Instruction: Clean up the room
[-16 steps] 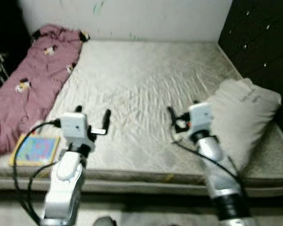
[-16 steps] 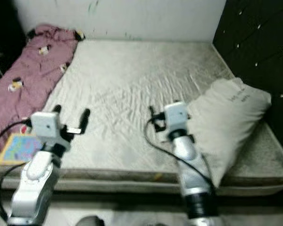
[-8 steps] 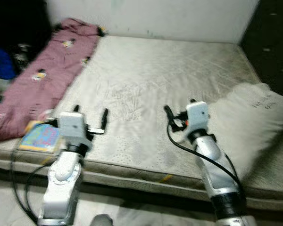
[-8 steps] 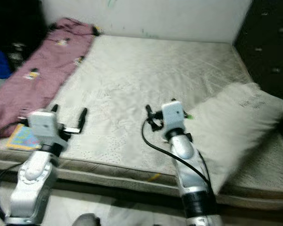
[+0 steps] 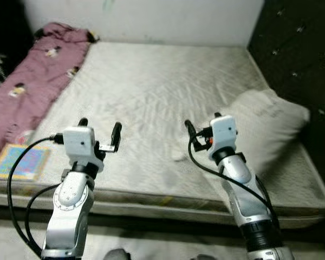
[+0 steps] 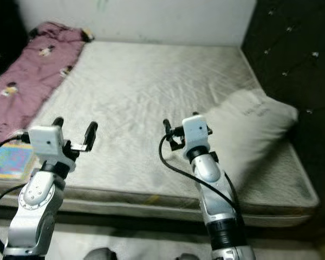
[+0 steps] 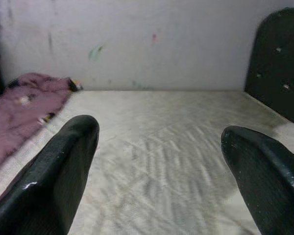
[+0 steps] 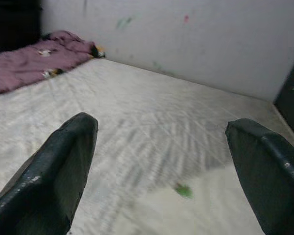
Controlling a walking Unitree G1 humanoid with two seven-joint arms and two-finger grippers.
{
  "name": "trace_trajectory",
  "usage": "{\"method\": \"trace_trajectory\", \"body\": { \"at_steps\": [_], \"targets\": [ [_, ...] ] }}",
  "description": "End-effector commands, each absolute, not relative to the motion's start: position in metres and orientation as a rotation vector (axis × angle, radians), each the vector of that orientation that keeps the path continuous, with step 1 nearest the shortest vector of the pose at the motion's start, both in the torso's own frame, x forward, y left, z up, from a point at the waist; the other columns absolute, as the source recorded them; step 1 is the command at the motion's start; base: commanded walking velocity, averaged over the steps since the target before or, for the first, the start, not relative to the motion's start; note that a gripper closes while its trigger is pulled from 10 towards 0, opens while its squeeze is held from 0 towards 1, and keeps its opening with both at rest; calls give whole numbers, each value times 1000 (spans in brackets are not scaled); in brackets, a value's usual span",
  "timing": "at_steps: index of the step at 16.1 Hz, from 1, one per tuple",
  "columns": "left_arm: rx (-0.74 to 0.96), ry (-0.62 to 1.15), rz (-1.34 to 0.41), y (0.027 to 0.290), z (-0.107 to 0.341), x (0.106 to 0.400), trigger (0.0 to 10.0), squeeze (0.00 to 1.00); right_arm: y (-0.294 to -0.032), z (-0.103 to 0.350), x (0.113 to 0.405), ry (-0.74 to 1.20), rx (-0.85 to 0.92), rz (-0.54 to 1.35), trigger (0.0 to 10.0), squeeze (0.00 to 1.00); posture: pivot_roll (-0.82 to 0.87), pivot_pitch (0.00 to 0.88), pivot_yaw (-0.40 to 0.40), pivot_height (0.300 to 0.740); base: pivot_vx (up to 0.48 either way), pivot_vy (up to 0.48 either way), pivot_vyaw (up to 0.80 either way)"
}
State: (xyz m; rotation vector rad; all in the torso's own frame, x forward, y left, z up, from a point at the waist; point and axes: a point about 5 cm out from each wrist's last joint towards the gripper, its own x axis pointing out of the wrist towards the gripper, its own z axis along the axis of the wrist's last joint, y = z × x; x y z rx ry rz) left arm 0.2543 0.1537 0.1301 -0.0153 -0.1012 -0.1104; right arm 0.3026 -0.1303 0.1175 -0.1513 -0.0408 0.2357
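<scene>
Left eye view: bare mattress [image 5: 162, 92] against a white wall, rumpled sheet. Pink blanket [image 5: 30, 81] along its left edge (cartoon print), grey pillow [image 5: 262, 127] at the right by the dark headboard [image 5: 298, 59]. Colourful book [image 5: 19, 161] on the near left corner. Left gripper [image 5: 99, 132] and right gripper [image 5: 201, 125] raised over the near edge, both spread wide, holding nothing. Small green scrap [image 8: 183, 190] near the pillow.

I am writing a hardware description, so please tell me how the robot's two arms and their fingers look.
Both arms are silver metal tubes ending in a boxy white wrist unit. The left gripper and right gripper each carry two long black fingers. Black cables loop along each forearm. The right wrist shows a small orange-red spot.
</scene>
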Motion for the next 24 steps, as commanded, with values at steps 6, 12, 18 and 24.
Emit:
{"method": "trace_trajectory", "body": {
  "at_steps": [6, 12, 18, 24],
  "targets": [
    [-12, -101, -120, 151, 131, 255, 10000, 0, -135, 120, 304, -44, -150, 221, 10000, 0, 23, 0, 5, 740, 0, -326, 0],
    [-30, -107, -118, 151, 131, 256, 10000, 0, -134, 119, 305, -42, -152, 222, 10000, 0, 23, 0, 3, 740, 0, -160, 0],
    [-30, -133, -145, 149, 135, 255, 10000, 0, -134, 120, 306, -40, -142, 217, 10000, 0, 22, 0, 4, 740, 40, 0, -163],
    [-28, -139, -153, 149, 135, 255, 10000, 0, -134, 120, 306, -42, -139, 214, 10000, 0, 22, 0, 5, 740, 288, 0, -72]
  ]
}}
